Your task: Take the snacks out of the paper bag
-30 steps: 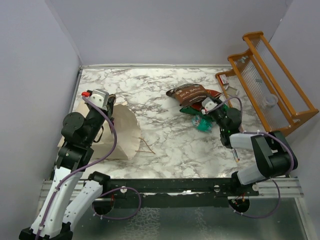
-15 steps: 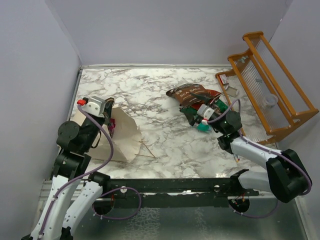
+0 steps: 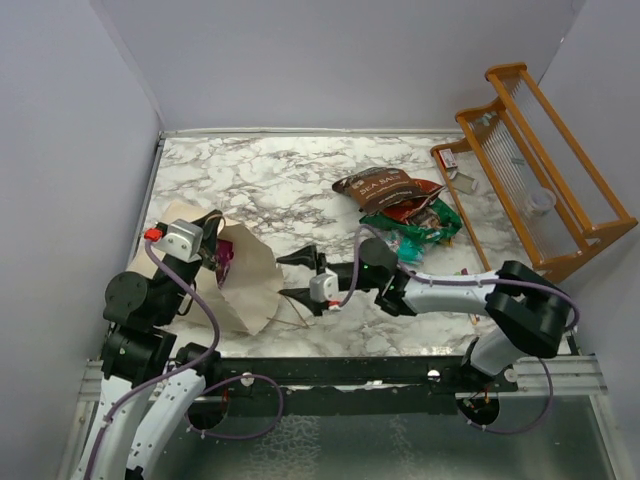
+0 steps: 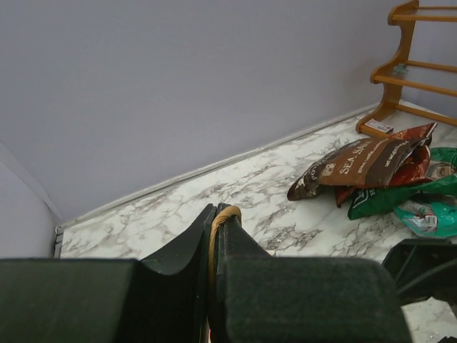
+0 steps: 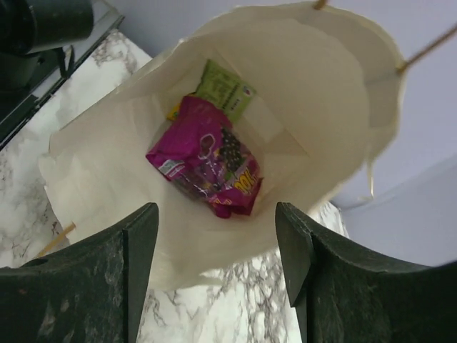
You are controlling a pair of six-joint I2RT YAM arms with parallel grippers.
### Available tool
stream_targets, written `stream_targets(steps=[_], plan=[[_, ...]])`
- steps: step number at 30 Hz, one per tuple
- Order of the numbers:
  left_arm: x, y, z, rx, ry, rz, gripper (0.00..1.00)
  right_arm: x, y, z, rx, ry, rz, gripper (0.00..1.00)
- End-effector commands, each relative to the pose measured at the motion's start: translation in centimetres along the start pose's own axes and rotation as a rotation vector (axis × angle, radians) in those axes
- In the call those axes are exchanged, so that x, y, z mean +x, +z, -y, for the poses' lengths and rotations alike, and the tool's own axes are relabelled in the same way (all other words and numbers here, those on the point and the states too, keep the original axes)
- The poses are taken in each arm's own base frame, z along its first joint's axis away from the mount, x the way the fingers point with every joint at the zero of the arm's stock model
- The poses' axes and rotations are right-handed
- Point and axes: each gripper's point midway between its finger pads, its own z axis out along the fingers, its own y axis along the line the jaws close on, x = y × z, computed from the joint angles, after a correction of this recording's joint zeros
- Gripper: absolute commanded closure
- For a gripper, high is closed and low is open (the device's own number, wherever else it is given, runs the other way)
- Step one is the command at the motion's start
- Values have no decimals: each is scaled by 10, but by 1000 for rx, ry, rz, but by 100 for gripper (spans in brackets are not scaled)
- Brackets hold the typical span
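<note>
The beige paper bag [image 3: 250, 285] lies tilted at the left, its mouth facing right. My left gripper [image 3: 212, 228] is shut on the bag's tan cord handle [image 4: 226, 215] and holds that side up. My right gripper [image 3: 282, 277] is open right at the bag's mouth, nothing between its fingers. Looking into the bag [image 5: 321, 100], a purple packet [image 5: 207, 158] lies on the lower wall with a green packet [image 5: 226, 88] behind it and my gripper [image 5: 218, 243] just short of them. Out on the table lie the brown Sea Salt bag [image 3: 378, 186], an orange-red bag [image 3: 418, 207] and green bags [image 3: 415, 230].
A wooden rack [image 3: 545, 150] stands along the right wall, with a small red-and-white card [image 3: 447, 158] beside it. The snack pile [image 4: 371, 171] lies right of centre. Grey walls close in the left, back and right.
My right arm has swung left from the snack pile to the bag's mouth and its jaws have opened. My left gripper has pulled the handle back, tipping the bag's mouth open toward the right.
</note>
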Motion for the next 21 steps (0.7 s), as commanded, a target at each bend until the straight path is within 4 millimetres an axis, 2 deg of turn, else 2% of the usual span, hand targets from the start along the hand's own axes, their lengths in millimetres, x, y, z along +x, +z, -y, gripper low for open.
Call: stream_targets(steps=[1,5,7,11,16,21], plan=[[-2,-11,6,25,16,26,100,16,30,-12,-80,-156,-39,36],[8,-25,10,35,11,11,100,26,54,-27,-159,-251,-89,44],[10,-32,11,29,2,20,100,26,64,-36,-178,-272,-85,44],[10,-42,1,-40,-32,43,100,32,82,-46,-195,-259,-71,46],[0,-45,0,-49,-47,88,100,55,104,-48,-183,-292,-134,43],[-3,-42,1,-39,-40,63,100,92,122,-46,-177,-328,-234,41]])
